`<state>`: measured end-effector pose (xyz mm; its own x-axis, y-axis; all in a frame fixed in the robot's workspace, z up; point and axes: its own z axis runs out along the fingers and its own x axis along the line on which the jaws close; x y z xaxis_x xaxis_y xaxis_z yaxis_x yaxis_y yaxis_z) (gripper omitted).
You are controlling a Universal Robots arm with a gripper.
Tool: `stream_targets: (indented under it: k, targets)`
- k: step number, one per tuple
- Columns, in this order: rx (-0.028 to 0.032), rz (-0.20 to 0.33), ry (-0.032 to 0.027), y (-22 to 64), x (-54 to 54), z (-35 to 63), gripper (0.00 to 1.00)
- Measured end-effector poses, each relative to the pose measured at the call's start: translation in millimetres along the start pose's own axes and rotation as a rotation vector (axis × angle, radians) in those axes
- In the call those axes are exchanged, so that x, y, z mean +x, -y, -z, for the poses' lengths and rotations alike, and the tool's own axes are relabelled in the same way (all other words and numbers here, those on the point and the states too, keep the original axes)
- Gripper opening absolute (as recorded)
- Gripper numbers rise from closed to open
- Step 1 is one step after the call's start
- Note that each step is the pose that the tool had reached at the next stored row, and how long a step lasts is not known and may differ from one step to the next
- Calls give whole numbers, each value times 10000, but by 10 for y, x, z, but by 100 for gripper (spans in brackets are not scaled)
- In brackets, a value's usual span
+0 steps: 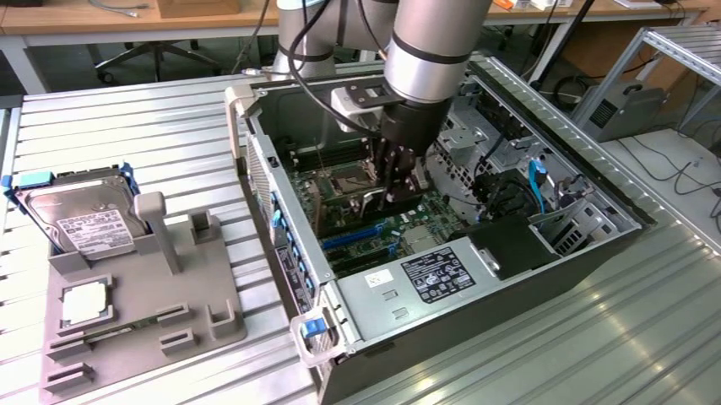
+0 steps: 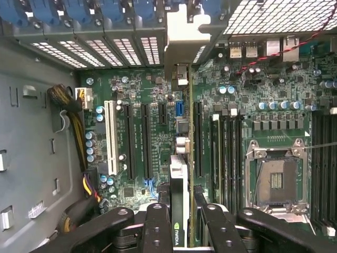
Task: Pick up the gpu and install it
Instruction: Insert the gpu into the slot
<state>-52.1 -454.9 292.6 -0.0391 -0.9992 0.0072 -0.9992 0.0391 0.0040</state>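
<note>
Claw: my claw (image 2: 181, 213) is clamped on the gpu (image 2: 179, 182), one of my fingers (image 2: 158, 226) against each flat face, with the card standing on edge between them.
Where I am: deep inside the open computer case (image 1: 631, 211), which lies on its side on the ribbed metal table (image 1: 135, 126).
Gpu: it hangs over the motherboard (image 2: 145, 84) near the middle of the board. Its silver bracket (image 2: 181, 47) reaches towards the case's rear wall (image 2: 105, 50), where the vented slot covers sit.
Slot: the card runs parallel to the long black slots (image 2: 138, 142) on one side and to another black slot (image 2: 197, 139) on the other. I cannot tell whether its lower edge has met a slot or is hovering just above it.
Seating it well: I judge the card must stay upright and square to the board. The bracket should slide into its opening at the rear wall while the edge goes down evenly along its whole length.
Risk: a tilt would jam one end, and a sideways drift would scrape parts near the processor socket (image 2: 276, 179).
Elsewhere: the hard drive (image 1: 84, 215) sits at the far corner of the grey fixture (image 1: 214, 325) beside the case, well apart from my work.
</note>
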Motion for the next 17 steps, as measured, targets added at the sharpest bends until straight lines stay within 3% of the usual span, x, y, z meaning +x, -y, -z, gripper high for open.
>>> stream_targets:
  k: [6,17]
  targets:
    - [0,0,-1,-35,1,-63,27]
    - [1,1,1,-73,3,-80,27]
